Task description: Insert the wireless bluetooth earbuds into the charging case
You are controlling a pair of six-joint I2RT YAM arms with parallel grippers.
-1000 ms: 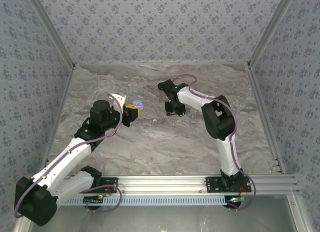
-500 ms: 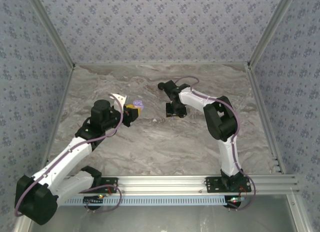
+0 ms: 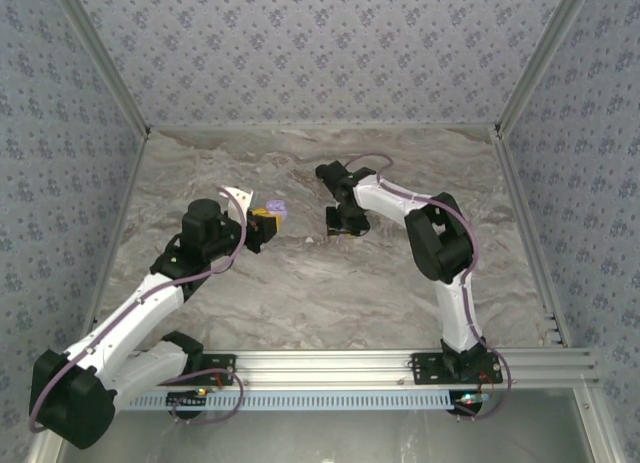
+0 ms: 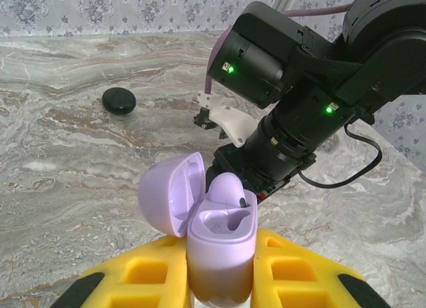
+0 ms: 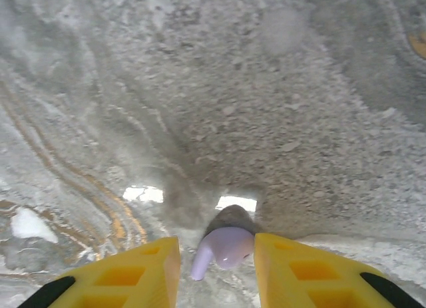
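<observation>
The left claw (image 4: pixel 219 276) is clamped tight on the open lavender charging case (image 4: pixel 223 245), one earbud (image 4: pixel 228 188) seated inside. At its 3 o'clock, the right claw (image 3: pixel 336 230) straddles the other earbud (image 5: pixel 228 245), low at the marble table (image 5: pixel 299 108); whether it is pinched or loose I cannot tell.

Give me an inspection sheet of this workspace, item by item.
Surface: grey marbled table.
Job's things: case open, lid tipped left; one earbud appears seated in it, the well beside it empty; second earbud between the right gripper's fingers.
Clutter: black disc on the table, apart from the case.
Grippers: left gripper shut on the case; right gripper straddles the second earbud, grip unclear.
Cables: purple cables along both arms; black cable looped at the right wrist.
Surroundings: patterned walls, aluminium frame.
</observation>
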